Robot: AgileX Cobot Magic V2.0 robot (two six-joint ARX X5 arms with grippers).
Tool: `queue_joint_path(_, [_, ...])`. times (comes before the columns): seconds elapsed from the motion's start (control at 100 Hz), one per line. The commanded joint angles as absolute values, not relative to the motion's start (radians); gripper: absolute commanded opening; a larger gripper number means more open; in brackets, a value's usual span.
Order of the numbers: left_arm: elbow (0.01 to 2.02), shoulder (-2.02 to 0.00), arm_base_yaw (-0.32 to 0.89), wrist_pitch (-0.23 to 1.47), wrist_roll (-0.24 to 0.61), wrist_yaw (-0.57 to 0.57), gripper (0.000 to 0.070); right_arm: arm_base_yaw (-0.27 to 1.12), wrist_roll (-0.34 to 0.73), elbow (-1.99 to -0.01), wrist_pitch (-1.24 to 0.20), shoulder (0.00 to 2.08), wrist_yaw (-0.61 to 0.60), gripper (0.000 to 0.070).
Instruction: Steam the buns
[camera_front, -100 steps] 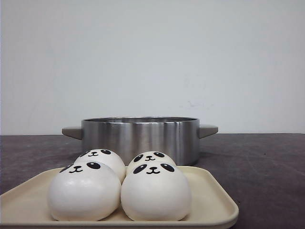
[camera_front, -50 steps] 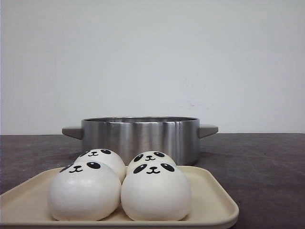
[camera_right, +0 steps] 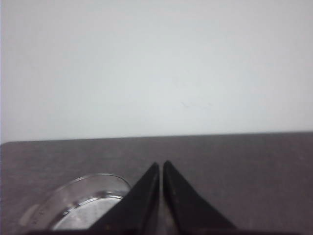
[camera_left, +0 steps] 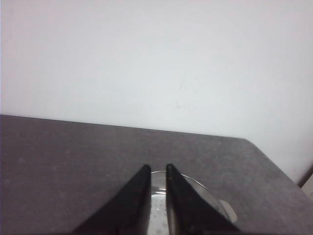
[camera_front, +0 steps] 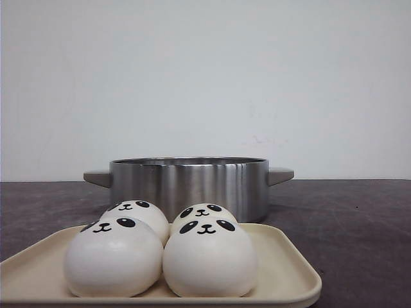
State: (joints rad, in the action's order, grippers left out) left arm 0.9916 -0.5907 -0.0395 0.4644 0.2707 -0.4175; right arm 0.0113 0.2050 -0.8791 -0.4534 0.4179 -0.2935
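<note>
Four white buns with black panda faces sit on a cream tray at the near edge of the front view: front left, front right, back left, back right. Neither gripper shows in the front view. My left gripper hangs above the steel pot, its jaws nearly together with only a narrow slit and nothing between them. My right gripper is shut and empty, with the pot off to one side below it.
The steel pot, with two grey side handles, stands just behind the tray on a dark grey table. Its inside is not visible from the front. A plain white wall is behind.
</note>
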Motion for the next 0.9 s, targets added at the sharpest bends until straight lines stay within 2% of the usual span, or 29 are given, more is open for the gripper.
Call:
queue_joint_path(0.0, [1.02,-0.604,-0.031,0.503,0.237,-0.421,0.0209,0.011,0.204,-0.901,-0.452,0.423,-0.33,0.0437])
queue_joint_path(0.03, [1.021,-0.606,-0.027,0.515,0.237,-0.421,0.0343,0.011,0.214,-0.904,-0.454,0.423,-0.353,0.0547])
queue_joint_path(0.06, [1.021,-0.606,-0.02,0.533,0.238,-0.421,0.0492,0.011,0.229,-0.904,-0.456,0.423,-0.379,0.0619])
queue_joint_path(0.1, [1.021,-0.605,-0.012,0.562,0.239,-0.421,0.0647,0.011,0.245,-0.904,-0.461,0.423,-0.416,0.0656])
queue_joint_path(0.13, [1.021,-0.605,-0.004,0.587,0.24,-0.421,0.07,0.011,0.255,-0.904,-0.467,0.423,-0.437,0.0658])
queue_joint_path(0.2, [1.021,-0.604,0.02,0.647,0.234,-0.444,0.0695,0.012,0.263,-0.904,-0.48,0.423,-0.475,0.0659])
queue_joint_path(0.3, [1.021,-0.6,0.062,0.739,0.193,-0.449,0.0619,0.017,0.262,-0.904,-0.48,0.423,-0.498,0.0659])
queue_joint_path(0.41, [1.021,-0.594,0.103,0.816,0.146,-0.445,0.062,0.028,0.255,-0.904,-0.472,0.444,-0.498,0.0657])
queue_joint_path(0.53, [1.021,-0.593,0.139,0.829,0.144,-0.441,0.062,0.06,0.254,-0.917,-0.459,0.529,-0.502,0.0638])
queue_joint_path(0.62, [1.021,-0.593,0.156,0.827,0.144,-0.441,0.062,0.104,0.257,-0.959,-0.503,0.626,-0.501,0.0633])
queue_joint_path(0.72, [1.021,-0.593,0.171,0.828,0.146,-0.441,0.062,0.187,0.254,-1.041,-0.598,0.746,-0.463,0.0632])
queue_joint_path(0.89, [1.021,-0.587,0.185,0.839,0.144,-0.441,0.062,0.39,0.26,-1.183,-0.736,0.927,-0.307,0.0631])
